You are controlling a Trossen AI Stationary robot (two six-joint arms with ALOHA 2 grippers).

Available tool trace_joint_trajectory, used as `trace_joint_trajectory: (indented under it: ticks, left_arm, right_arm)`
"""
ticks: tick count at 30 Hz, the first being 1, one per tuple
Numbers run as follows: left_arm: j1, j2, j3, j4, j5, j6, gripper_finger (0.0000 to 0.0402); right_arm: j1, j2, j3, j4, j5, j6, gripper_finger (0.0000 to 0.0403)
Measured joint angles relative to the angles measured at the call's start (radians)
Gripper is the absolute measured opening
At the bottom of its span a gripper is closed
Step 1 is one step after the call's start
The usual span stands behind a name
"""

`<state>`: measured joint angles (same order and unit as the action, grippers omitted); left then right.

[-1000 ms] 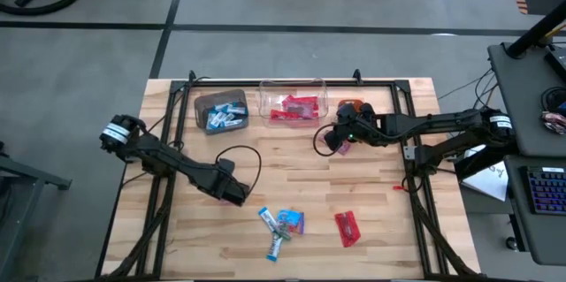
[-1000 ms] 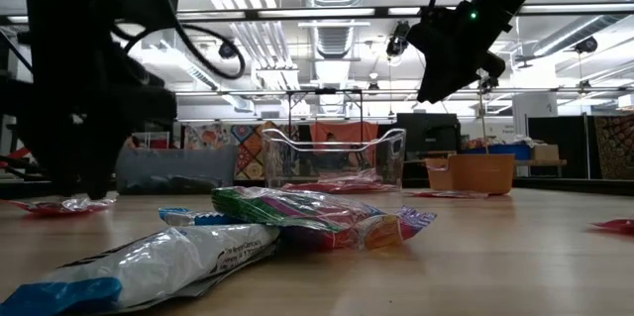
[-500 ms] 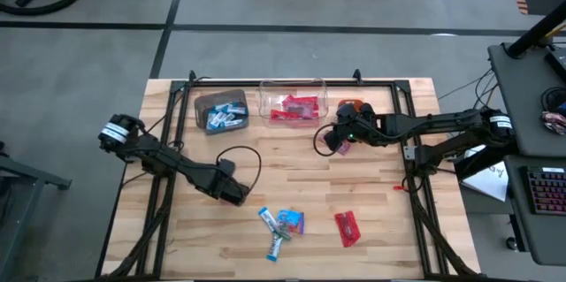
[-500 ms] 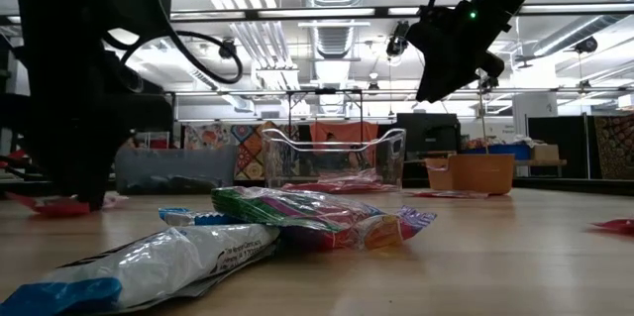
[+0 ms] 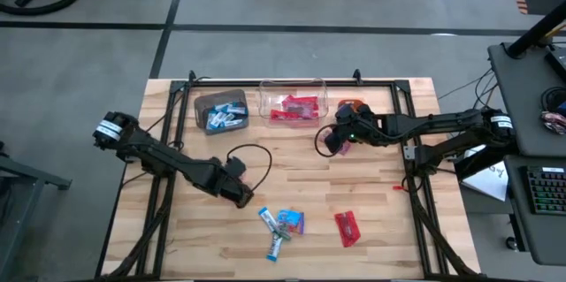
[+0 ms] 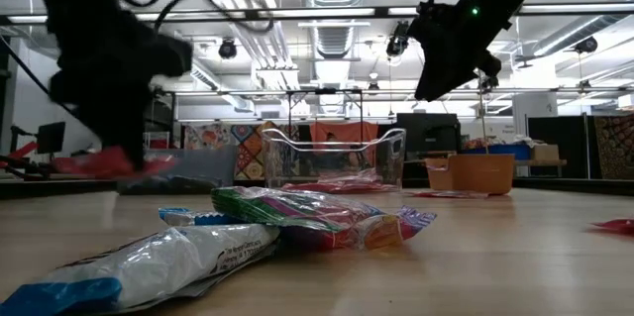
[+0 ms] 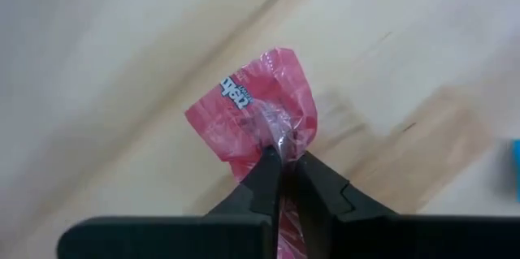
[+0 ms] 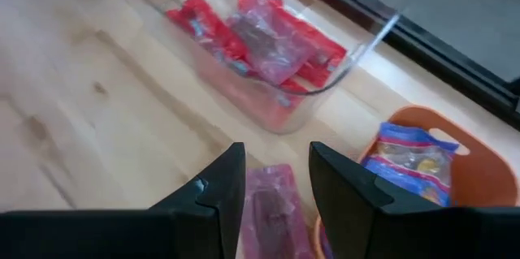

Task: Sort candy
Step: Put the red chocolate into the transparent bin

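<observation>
Change: left gripper point(image 7: 282, 160) was spread, now pinches red candy point(image 7: 258, 111), lifted off table point(image 5: 371, 198).
Right gripper point(image 8: 276, 179): fingers apart over pink candy point(image 8: 272, 206), no contact seen.
Bins: clear bin point(image 5: 292, 102) reds; grey bin point(image 5: 220, 110) blues; orange bin point(image 8: 443, 161) mixed.

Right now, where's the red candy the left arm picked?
Pinched in the left pincer, the red candy is lifted off the table, left of the loose candy pile.

Bright even overhead light, ceiling glare in low view, left arm motion-blurred, foreground candy point(image 6: 149, 268) soft
</observation>
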<state>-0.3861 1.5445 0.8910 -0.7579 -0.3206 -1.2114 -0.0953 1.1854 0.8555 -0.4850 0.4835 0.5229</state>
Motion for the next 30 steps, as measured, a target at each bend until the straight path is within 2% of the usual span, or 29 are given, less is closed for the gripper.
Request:
trace_joint_trajectory:
  ticks: [6, 11, 15, 20, 26, 30]
  left_arm:
    - [0.074, -0.087, 0.031, 0.022, -0.089, 0.32, 0.0006]
    - [0.206, -0.156, 0.032, 0.167, -0.091, 0.673, 0.0006]
    - [0.344, -0.181, 0.041, 0.301, -0.036, 0.938, 0.0006]
    - [0.529, -0.158, 0.091, 0.416, 0.061, 1.183, 0.0006]
    - [0.7, -0.066, 0.166, 0.472, 0.107, 1.471, 0.0006]
    - [0.768, 0.033, 0.235, 0.528, 0.199, 1.598, 0.0006]
  right_arm:
    - [0.054, 0.0, 0.003, -0.001, -0.013, -0.018, 0.013]
    - [0.132, 0.0, 0.006, 0.001, -0.013, -0.018, 0.013]
    - [0.206, 0.0, 0.006, 0.0, -0.03, 0.006, 0.013]
    - [0.302, 0.0, 0.006, -0.002, -0.076, 0.073, 0.013]
    - [0.414, 0.0, 0.006, 0.002, -0.069, 0.143, 0.013]
    - [0.462, 0.002, 0.006, 0.005, -0.063, 0.197, 0.013]
